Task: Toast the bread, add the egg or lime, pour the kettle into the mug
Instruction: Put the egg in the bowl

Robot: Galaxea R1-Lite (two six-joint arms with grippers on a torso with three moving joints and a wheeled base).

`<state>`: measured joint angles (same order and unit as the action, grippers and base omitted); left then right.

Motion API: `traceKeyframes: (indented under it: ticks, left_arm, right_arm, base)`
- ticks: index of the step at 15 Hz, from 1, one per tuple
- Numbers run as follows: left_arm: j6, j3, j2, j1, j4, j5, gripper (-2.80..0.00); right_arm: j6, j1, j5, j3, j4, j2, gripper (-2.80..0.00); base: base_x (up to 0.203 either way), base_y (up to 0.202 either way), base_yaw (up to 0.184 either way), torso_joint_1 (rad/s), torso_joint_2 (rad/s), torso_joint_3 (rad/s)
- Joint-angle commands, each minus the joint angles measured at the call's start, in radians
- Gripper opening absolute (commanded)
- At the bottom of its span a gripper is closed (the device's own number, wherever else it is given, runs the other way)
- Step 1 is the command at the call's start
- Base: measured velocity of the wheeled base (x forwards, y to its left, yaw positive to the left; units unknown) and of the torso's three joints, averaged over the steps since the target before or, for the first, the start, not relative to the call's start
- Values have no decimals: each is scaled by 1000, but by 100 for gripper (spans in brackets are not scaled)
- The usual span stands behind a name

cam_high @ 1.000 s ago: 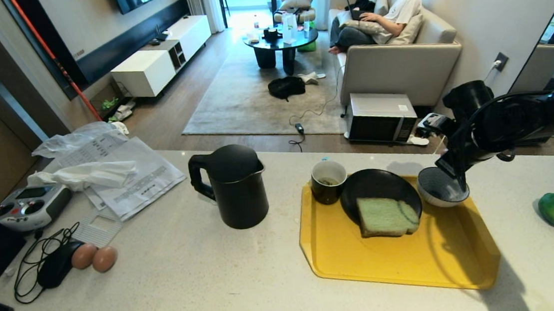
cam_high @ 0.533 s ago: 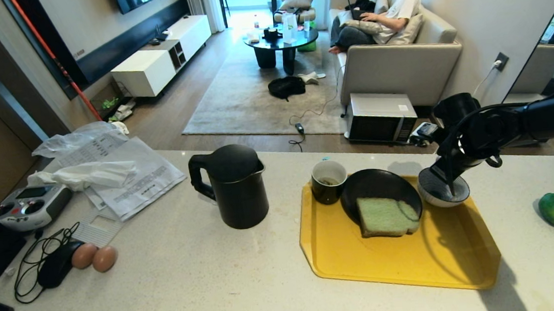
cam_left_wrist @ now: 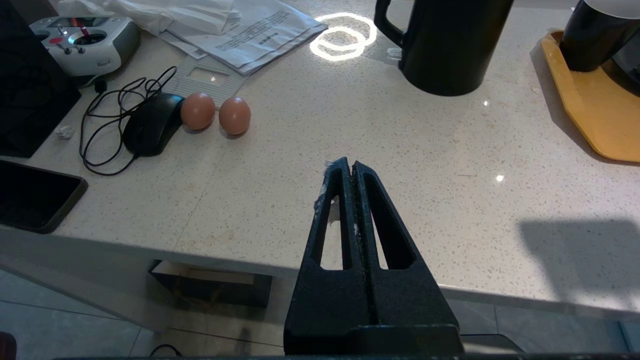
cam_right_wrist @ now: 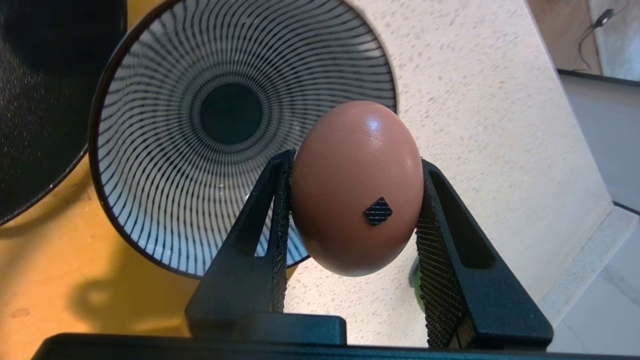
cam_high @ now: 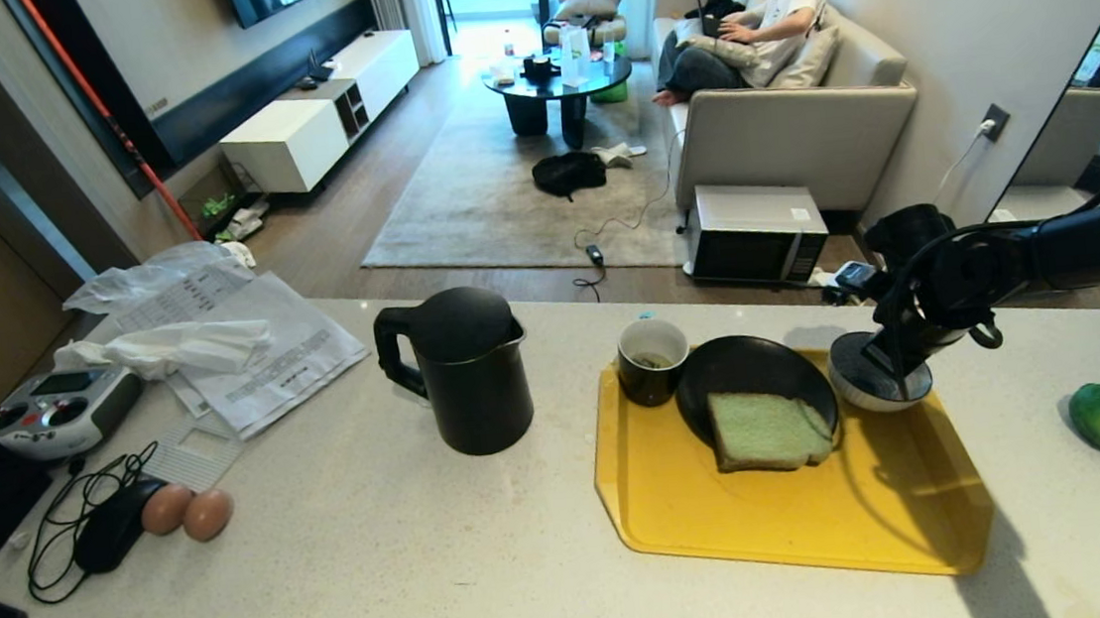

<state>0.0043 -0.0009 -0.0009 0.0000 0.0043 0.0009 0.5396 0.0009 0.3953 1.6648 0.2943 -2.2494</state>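
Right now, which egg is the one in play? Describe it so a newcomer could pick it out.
Start at the yellow tray on the counter, then find the striped bowl at its far right corner. The egg is above that bowl's rim, clamped in the right gripper. Unlike the two eggs lying beside the mouse, it is held aloft and carries a small dark square mark.

tan egg above striped bowl, green bread plated
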Motion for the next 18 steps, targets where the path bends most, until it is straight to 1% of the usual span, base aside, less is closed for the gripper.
traceKeyframes:
  ticks: [1,4,18]
  left_arm:
    - [0,-1,1,0,0,1,-280]
    - [0,1,1,0,0,1,-280]
    - [0,1,1,0,0,1,-280]
  right_arm:
    - [3,4,1,-14,2,1,-280]
    - [2,7,2,-40,-1,-3,-280]
    - [2,21,5,-16,-3,-44,-280]
  base:
    - [0,0,0,0,0,0]
    - [0,0,0,0,0,0]
    - [0,0,0,0,0,0]
